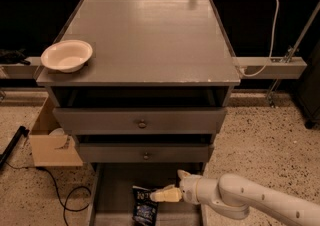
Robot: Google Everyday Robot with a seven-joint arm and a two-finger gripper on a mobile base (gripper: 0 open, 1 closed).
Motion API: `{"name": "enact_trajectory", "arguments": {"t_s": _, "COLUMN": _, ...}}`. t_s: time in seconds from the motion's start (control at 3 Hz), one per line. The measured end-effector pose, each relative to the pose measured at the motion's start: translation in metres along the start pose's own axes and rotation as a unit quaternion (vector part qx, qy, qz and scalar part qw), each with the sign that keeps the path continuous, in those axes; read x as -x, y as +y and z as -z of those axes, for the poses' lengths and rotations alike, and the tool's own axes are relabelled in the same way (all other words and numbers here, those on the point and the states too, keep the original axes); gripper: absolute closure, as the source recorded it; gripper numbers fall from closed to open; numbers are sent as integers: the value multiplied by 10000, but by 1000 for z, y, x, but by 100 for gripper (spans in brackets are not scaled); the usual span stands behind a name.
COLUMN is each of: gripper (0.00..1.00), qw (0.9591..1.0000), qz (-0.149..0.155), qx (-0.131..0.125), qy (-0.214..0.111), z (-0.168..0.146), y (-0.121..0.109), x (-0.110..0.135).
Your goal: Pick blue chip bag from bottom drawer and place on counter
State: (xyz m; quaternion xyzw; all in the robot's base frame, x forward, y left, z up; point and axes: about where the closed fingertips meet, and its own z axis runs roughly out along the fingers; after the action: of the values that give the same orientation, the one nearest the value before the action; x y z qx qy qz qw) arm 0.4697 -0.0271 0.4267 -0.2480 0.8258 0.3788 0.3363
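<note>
One gripper is in service, mounted on my white arm, which enters from the lower right. The gripper points left and sits low over the open bottom drawer, below the fronts of the two upper drawers. Its pale tip overlaps the upper right corner of the blue chip bag. I cannot tell whether it is touching the bag, but my gripper is spread wide open.

The blue chip bag lies on the grey floor of the bottom drawer, near the middle of its width. It is dark, with white lettering near its top.

The middle drawer and the top drawer each carry a small round knob, and there is a dark gap above each front.

The counter is the flat grey top of the cabinet. A white bowl stands at its front left corner, well apart from my gripper.

On the speckled floor to the left of the cabinet are a cardboard box and a dark cable.
</note>
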Motion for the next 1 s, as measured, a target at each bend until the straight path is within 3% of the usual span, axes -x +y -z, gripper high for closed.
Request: {"name": "enact_trajectory", "arguments": {"t_s": 1.0, "gripper": 0, "qw": 9987, "qz": 122, "qx": -245, "qy": 435, "z": -60, "y": 0, "x": -11}}
